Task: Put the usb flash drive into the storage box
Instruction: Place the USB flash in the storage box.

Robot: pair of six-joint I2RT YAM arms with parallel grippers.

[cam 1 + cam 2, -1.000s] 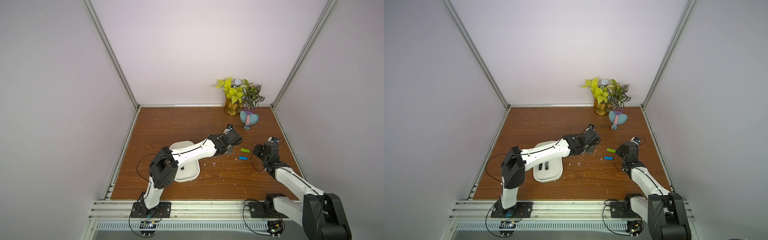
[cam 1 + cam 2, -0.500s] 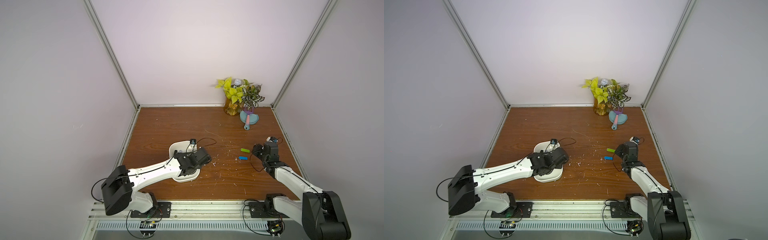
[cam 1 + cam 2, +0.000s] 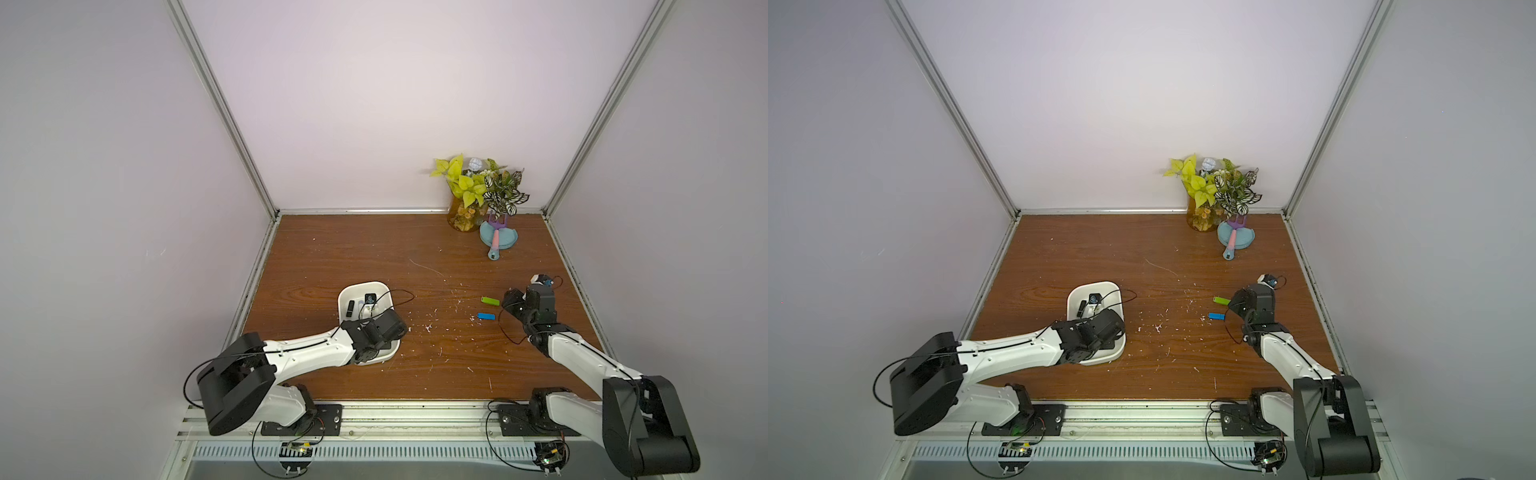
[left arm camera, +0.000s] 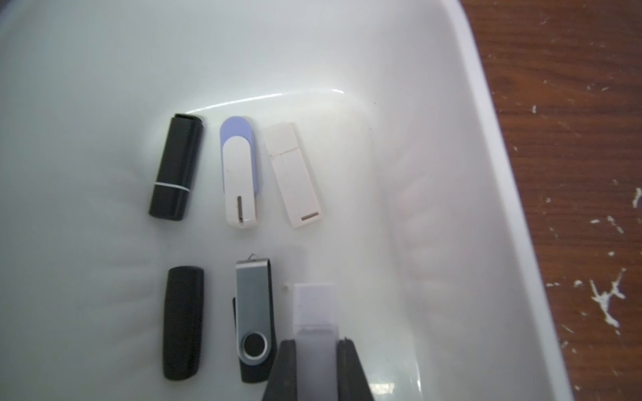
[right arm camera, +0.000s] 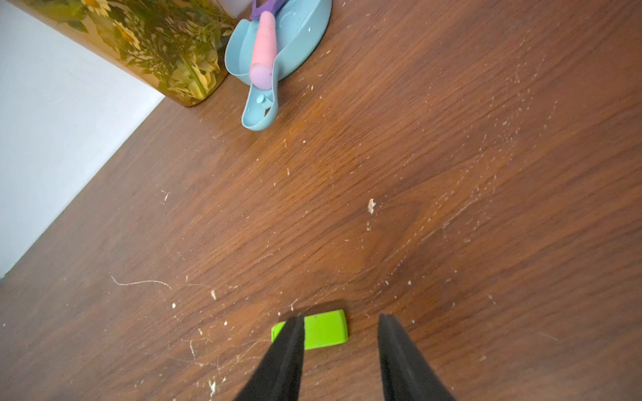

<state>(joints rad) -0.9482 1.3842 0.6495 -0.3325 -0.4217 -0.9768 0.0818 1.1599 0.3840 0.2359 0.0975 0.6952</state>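
— Five sticks (image 4: 239,173) are lying in the shallow white plastic storage box (image 4: 434,156), left tool (image 4: 316,342) clenching a frosted white usb flash drive (image 4: 314,305) over it.
— Green stick (image 5: 324,328), blue stick (image 3: 486,316) are sitting on the table (image 5: 451,173); right tool (image 5: 341,316) gaping.

— How's the light on you?
— Bright and soft, from overhead. In both top views the back wall (image 3: 374,104) glows, the side walls (image 3: 104,208) go greyer, and shadows on the table (image 3: 374,249) are faint.
— And close up?
— At my left wrist the tray (image 4: 451,173) is nearly washed out, with one glare streak across its floor, and the whole view is a bit soft. My left claw (image 4: 316,343) and the clear stick (image 4: 314,309) pinched in it are blurred. At my right wrist the table is sharp mid-frame; my right claw (image 5: 340,316) is a dark blur.
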